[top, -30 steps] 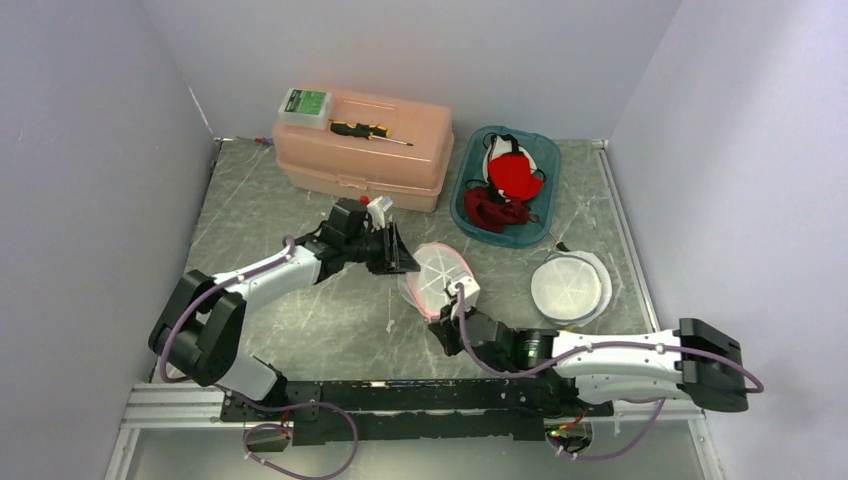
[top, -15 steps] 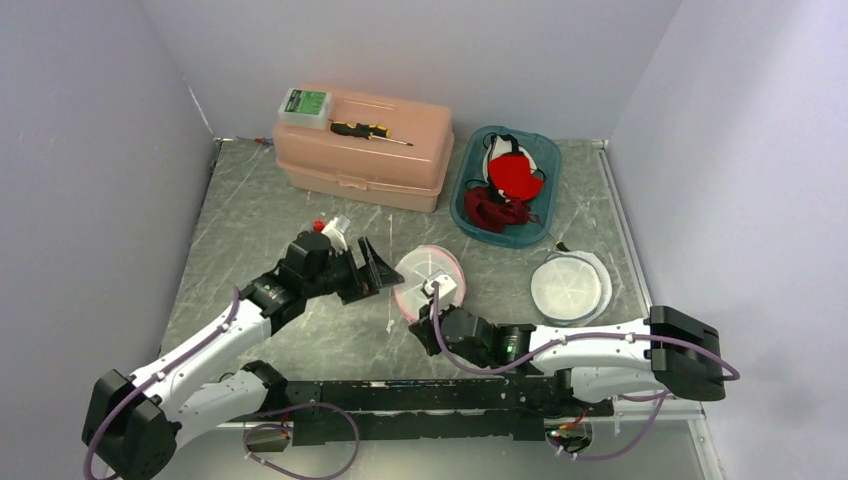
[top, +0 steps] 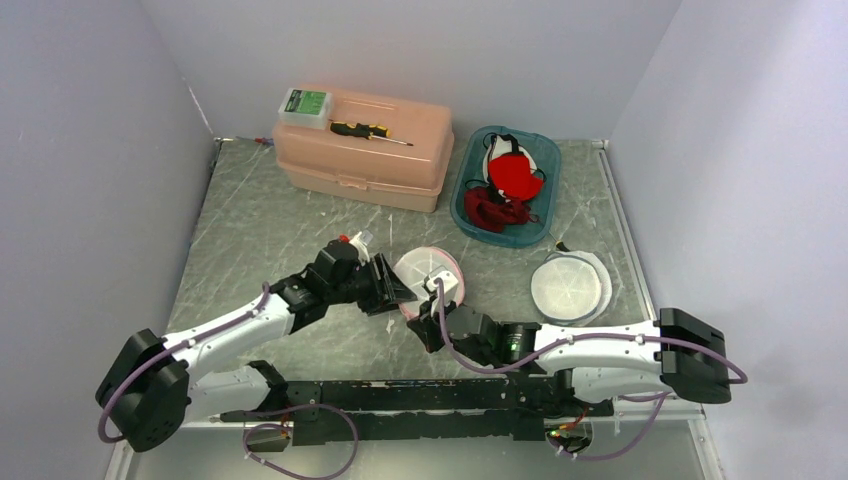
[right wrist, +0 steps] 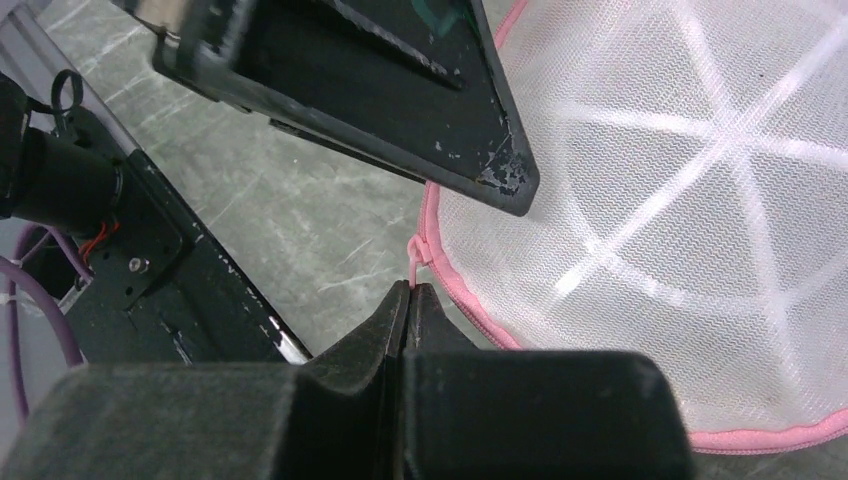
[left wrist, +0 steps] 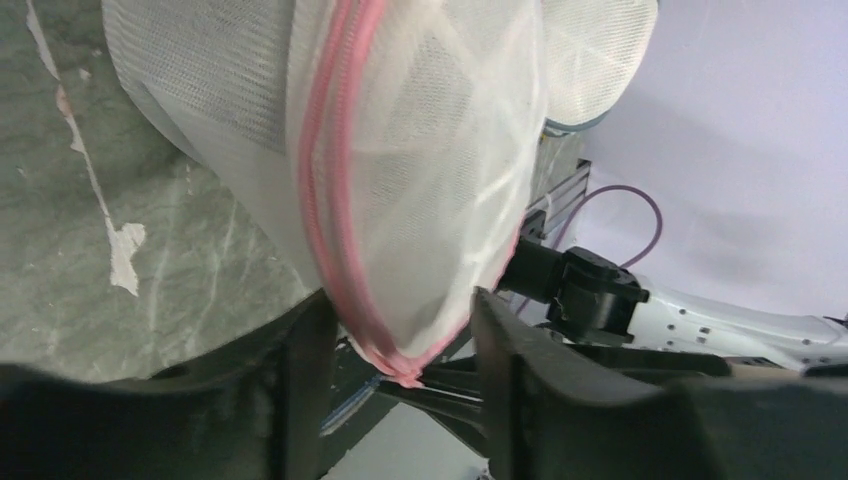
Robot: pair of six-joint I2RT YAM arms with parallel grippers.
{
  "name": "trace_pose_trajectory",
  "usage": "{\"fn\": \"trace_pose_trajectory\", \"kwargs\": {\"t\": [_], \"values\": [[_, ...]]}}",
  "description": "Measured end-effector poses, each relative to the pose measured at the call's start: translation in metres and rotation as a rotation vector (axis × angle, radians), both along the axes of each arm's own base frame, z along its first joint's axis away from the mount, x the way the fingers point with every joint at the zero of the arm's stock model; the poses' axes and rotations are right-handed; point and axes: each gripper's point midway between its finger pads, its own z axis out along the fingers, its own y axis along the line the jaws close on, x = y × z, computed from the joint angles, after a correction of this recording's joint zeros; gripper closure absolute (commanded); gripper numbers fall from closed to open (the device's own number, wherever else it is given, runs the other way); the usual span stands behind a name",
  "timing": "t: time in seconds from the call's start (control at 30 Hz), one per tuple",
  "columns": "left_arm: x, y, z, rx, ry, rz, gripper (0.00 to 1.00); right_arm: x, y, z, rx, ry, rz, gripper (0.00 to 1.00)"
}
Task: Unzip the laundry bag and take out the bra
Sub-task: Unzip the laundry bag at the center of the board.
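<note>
The round white mesh laundry bag [top: 432, 273] with a pink zipper rim stands tilted mid-table. My right gripper [top: 433, 308] is at its near edge. In the right wrist view the bag [right wrist: 690, 230] fills the right side, and my gripper [right wrist: 410, 292] is shut on the pink zipper pull [right wrist: 414, 262]. My left gripper [top: 392, 287] is at the bag's left side. In the left wrist view it [left wrist: 400, 372] is open, with the bag's pink-edged bottom [left wrist: 400, 352] hanging between the fingers. No bra shows inside the bag.
A blue bin [top: 471, 226] at the back right holds red and white garments. A second flat white mesh bag [top: 570, 287] lies to the right. A peach toolbox [top: 362, 150] with a screwdriver [top: 368, 131] and a small green box [top: 304, 104] stands at the back.
My left arm swung back and nearer, and its open gripper came in at the bag's left edge. My right gripper and the bag shifted a little left.
</note>
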Motion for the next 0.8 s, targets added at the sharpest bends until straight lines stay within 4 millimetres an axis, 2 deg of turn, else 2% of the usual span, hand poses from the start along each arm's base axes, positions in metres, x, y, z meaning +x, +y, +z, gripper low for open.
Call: {"fn": "trace_pose_trajectory", "kwargs": {"t": [0.13,0.23,0.27,0.47,0.67,0.8], "values": [[0.004,-0.001,-0.007,0.008,0.021,0.025,0.81,0.000,-0.001,0.004,0.011,-0.003,-0.003,1.00],[0.006,-0.001,-0.008,0.010,0.022,0.036,0.95,0.000,-0.004,0.005,0.012,-0.002,-0.011,1.00],[0.006,-0.001,-0.008,0.008,0.021,0.038,0.97,0.000,-0.005,0.005,0.012,-0.001,-0.014,1.00],[0.009,-0.001,-0.007,0.013,0.006,0.046,0.97,0.003,-0.019,0.000,-0.004,0.016,-0.064,1.00],[0.011,0.001,-0.009,0.024,-0.003,0.053,0.97,0.002,-0.052,-0.019,-0.035,0.057,-0.150,1.00],[0.011,0.001,-0.008,0.028,-0.024,0.033,0.97,0.001,-0.070,-0.021,-0.026,0.063,-0.179,1.00]]}}
